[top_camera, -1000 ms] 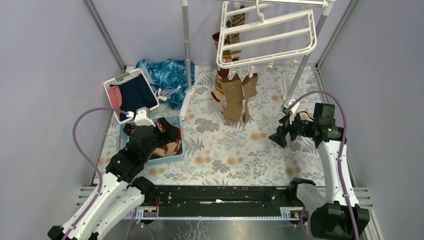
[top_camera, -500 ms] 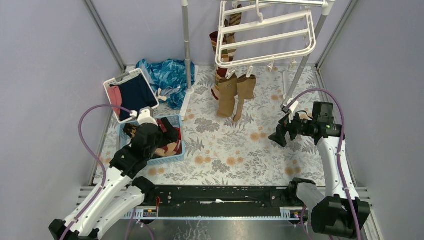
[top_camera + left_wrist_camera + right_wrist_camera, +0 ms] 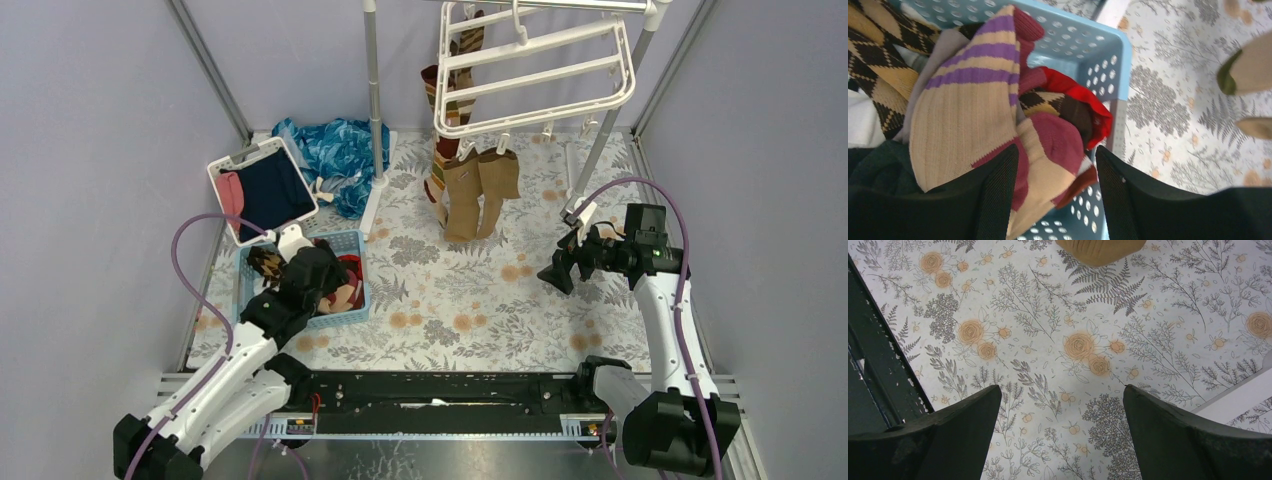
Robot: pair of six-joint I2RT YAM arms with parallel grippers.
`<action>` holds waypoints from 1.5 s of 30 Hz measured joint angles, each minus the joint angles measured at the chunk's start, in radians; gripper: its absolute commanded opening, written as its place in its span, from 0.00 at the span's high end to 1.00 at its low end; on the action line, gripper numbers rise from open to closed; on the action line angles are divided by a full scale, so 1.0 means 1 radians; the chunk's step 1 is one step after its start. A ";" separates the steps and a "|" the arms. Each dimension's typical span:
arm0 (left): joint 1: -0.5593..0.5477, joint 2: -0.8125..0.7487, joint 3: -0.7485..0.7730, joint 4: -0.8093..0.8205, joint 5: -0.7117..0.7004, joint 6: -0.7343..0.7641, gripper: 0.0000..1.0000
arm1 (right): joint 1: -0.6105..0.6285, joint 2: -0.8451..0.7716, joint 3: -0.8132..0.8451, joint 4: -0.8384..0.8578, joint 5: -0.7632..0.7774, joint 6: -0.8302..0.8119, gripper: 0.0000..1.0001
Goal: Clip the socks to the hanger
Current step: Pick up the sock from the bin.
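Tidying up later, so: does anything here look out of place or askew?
Yes. A blue patterned cloth lies crumpled loose on the table by the rack pole. The white bin beside it sits askew to the blue basket.

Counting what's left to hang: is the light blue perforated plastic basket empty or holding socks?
Not empty: the light blue perforated plastic basket has a heap of striped, argyle and red socks inside it.
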 measured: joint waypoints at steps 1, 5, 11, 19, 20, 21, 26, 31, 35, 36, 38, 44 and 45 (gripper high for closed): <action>0.005 0.004 -0.011 0.012 -0.009 -0.006 0.36 | 0.000 0.001 0.000 0.000 0.000 -0.001 0.00; 0.019 0.076 -0.023 0.069 -0.076 -0.026 0.34 | 0.000 0.014 0.000 -0.007 -0.001 -0.011 0.00; 0.019 0.243 -0.021 0.079 -0.211 -0.086 0.36 | 0.000 0.035 0.000 -0.024 -0.001 -0.023 0.00; 0.041 0.337 0.013 0.151 -0.337 -0.078 0.38 | 0.000 0.055 0.000 -0.031 -0.002 -0.034 0.00; 0.055 0.365 0.027 0.171 -0.343 -0.071 0.38 | 0.000 0.056 0.000 -0.031 -0.002 -0.034 0.00; 0.072 0.392 0.038 0.192 -0.345 -0.064 0.39 | 0.000 0.056 0.000 -0.031 -0.002 -0.035 0.00; 0.177 0.487 0.050 0.292 -0.311 -0.044 0.50 | 0.000 0.056 0.000 -0.031 -0.002 -0.035 0.00; 0.204 0.555 0.060 0.334 -0.269 -0.031 0.56 | 0.000 0.062 0.000 -0.031 -0.002 -0.035 0.00; 0.208 0.561 0.064 0.343 -0.251 -0.027 0.60 | 0.000 0.065 0.000 -0.031 -0.002 -0.036 0.00; 0.209 0.560 0.065 0.345 -0.250 -0.027 0.66 | 0.000 0.065 0.000 -0.031 -0.002 -0.037 0.00; 0.210 0.555 0.065 0.347 -0.247 -0.025 0.84 | 0.000 0.065 0.000 -0.031 -0.003 -0.039 0.00; 0.214 0.459 0.064 0.353 -0.240 -0.002 1.00 | 0.000 0.065 0.000 -0.033 -0.004 -0.042 0.00; 0.215 0.419 0.062 0.354 -0.240 0.003 1.00 | 0.000 0.065 0.000 -0.034 -0.004 -0.042 0.00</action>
